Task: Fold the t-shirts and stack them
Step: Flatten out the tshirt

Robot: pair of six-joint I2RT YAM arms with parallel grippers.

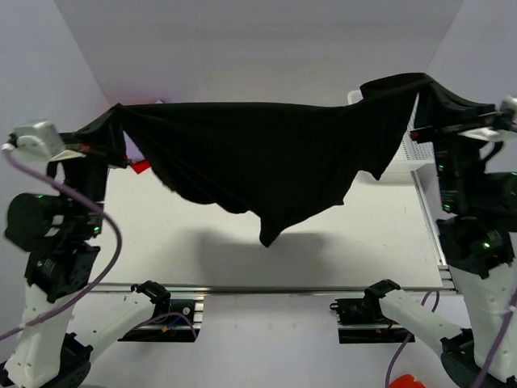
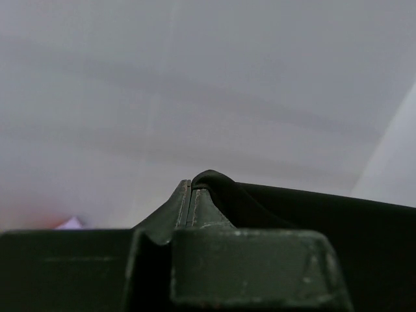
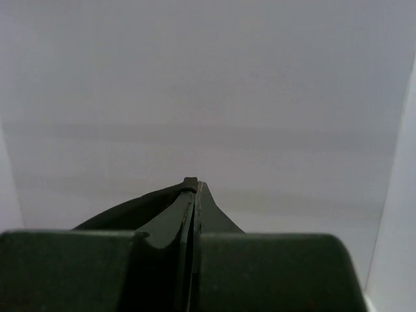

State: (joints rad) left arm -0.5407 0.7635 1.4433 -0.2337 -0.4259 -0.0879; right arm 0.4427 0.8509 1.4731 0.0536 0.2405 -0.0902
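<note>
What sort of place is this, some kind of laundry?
Most likely a robotics lab test booth, not a laundry: bare white walls box in a white table, and the left gripper and right gripper stretch a black t-shirt between them.

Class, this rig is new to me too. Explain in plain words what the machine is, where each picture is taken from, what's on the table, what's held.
Two robot arms stand bolted at the near edge of a white table. The wide picture comes from a fixed camera above and behind them; the two close ones come from a camera on each wrist, looking along its fingers. The left gripper and right gripper are each shut on one black t-shirt, stretched between them above the table. A white mesh basket stands at the right; a scrap of red cloth shows behind the shirt's left side.
</note>
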